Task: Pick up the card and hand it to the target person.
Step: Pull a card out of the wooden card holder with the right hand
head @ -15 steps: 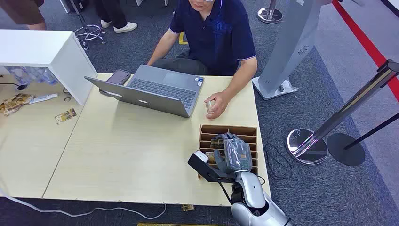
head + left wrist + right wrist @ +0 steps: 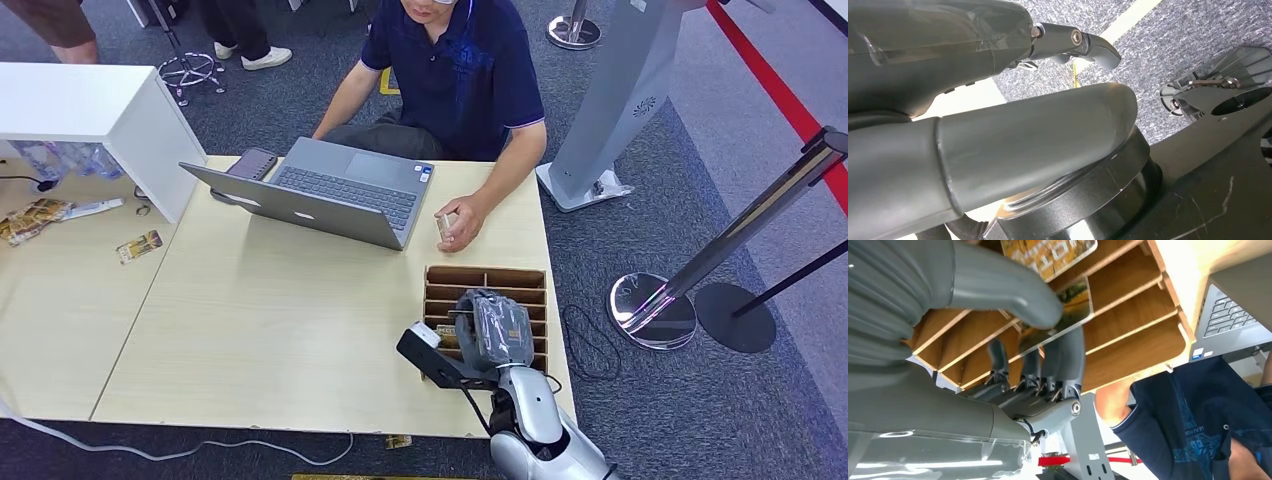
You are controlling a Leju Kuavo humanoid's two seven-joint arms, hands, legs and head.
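The right hand [image 2: 1013, 335] pinched a card [image 2: 1068, 307] between thumb and fingers above the slotted wooden rack [image 2: 500, 285]; thin, stiff and glossy, it looked light but slippery, best gripped across its flat faces.

1 laptop [image 2: 330, 195], 1 phone [image 2: 252, 163], 1 slotted card rack [image 2: 487, 278], 1 seated person [image 2: 455, 70], 3 stanchion bases [image 2: 652, 310]

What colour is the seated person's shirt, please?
Dark navy blue short-sleeved shirt, clearest in the head view.

Pale wooden table [image 2: 260, 330]; on it an open laptop [image 2: 335, 190], a slotted wooden card rack [image 2: 486, 278], a phone [image 2: 251, 163]
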